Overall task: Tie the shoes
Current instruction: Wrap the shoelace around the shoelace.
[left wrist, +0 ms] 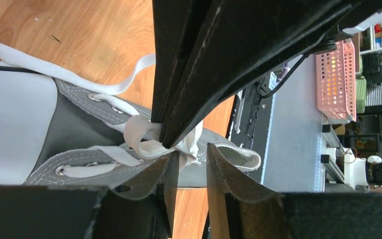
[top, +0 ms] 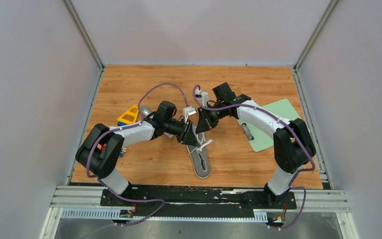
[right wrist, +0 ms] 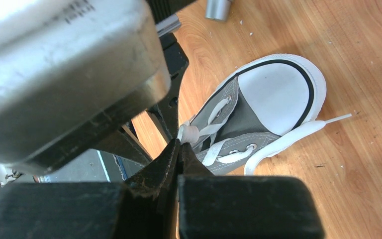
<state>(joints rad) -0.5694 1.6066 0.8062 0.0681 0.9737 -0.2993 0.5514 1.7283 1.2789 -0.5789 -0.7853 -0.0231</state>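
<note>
Your left claw (left wrist: 191, 152) is gaping beside the laces (left wrist: 139, 134) your right claw (left wrist: 165, 142) is pinching; pulling now, you're risking dragging the sneaker (left wrist: 74, 124).

- Top external: fixed high behind the 6 o'clock edge, facing down toward 12, wide over the whole table (top: 129, 164).
- Left wrist: very near, aimed across the sneaker (left wrist: 74, 124) at its laces (left wrist: 144, 137).
- Right wrist: near, tilted down toward 8 o'clock; shares both with the others.
</note>
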